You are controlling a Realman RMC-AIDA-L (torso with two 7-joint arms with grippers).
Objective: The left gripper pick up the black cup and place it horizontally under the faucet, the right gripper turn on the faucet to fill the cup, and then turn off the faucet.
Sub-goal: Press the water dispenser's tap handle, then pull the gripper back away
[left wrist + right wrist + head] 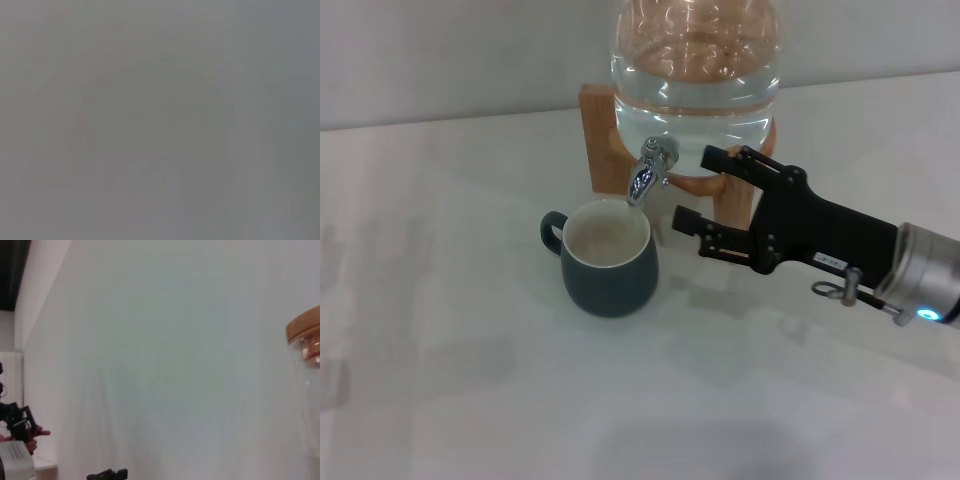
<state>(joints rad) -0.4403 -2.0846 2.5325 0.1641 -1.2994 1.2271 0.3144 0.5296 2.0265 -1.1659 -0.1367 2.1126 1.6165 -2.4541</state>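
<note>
The black cup stands upright on the white table, its mouth just below the spout of the chrome faucet and its handle pointing left. No stream of water shows. My right gripper is open just right of the faucet, one finger level with the tap and the other lower down, and neither touches it. The left gripper does not show in the head view. In the right wrist view it is a small black claw with a white section, far off at the edge. The left wrist view is plain grey.
The glass water jar sits in its wooden stand behind the cup, and its wooden lid shows in the right wrist view. The white table spreads to the left and front of the cup.
</note>
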